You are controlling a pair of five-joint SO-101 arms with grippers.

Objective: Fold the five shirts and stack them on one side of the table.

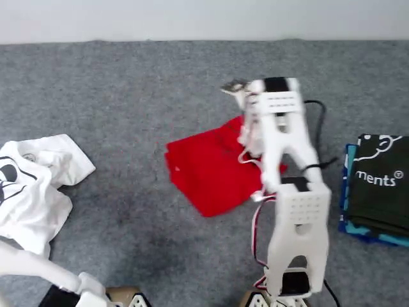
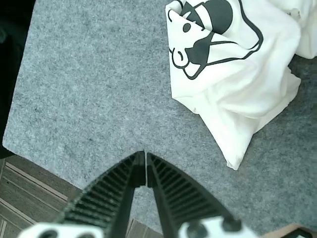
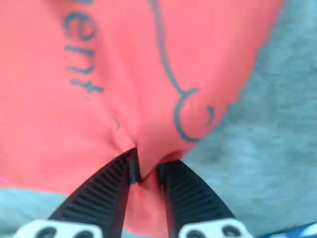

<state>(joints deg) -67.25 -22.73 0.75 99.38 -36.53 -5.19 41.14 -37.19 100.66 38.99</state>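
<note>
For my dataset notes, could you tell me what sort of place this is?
Likely a robot test bench: a grey felt table, a red shirt in the right gripper, a stack of folded shirts.

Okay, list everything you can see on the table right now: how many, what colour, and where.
red shirt: one, red, middle of the table.
white shirt: one, white with black print, crumpled at the left side.
folded stack: at least two shirts, dark green on top of blue, right edge.
table cover: one, grey, under everything.
left gripper: one, black fingers, shut, over bare cover beside the white shirt.
right gripper: one, black fingers, shut on the red shirt.
</note>
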